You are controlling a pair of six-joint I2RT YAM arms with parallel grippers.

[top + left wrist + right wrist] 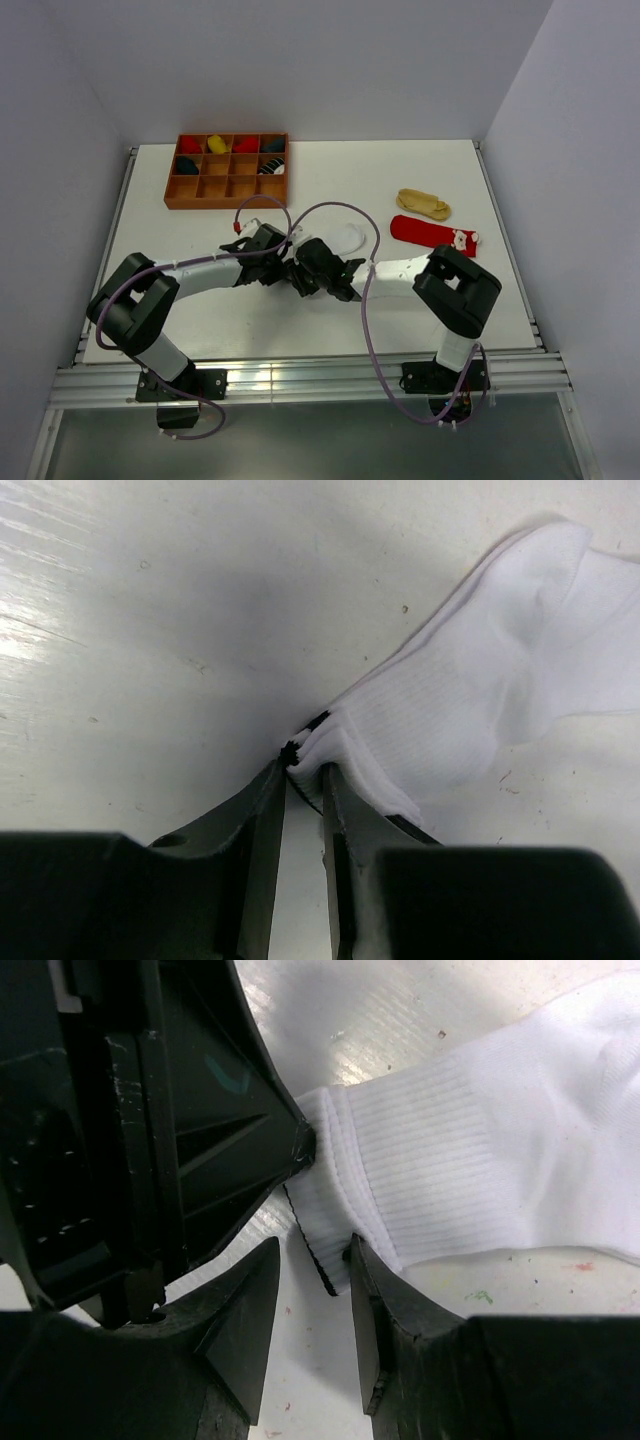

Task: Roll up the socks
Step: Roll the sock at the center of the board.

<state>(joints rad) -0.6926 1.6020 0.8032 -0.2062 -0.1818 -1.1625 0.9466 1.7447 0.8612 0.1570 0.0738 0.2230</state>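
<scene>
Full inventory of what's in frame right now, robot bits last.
white sock: one, white, black cuff stripe, table centre
red sock: one, red, white end, right side
tan sock: one, tan, behind red sock
tray: one, brown wood, far left
rolled bundles: six, red, yellow, dark, striped, in tray
table: one, white, under everything
cables: two, purple, looping near grippers
left gripper: one, black, shut on white sock's cuff
right gripper: one, black, open at same cuff

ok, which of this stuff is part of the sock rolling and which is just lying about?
Job: white sock, cuff pinched in the left hand; red sock; tan sock.
Lying about: wooden tray; small bundles in its back compartments.
</scene>
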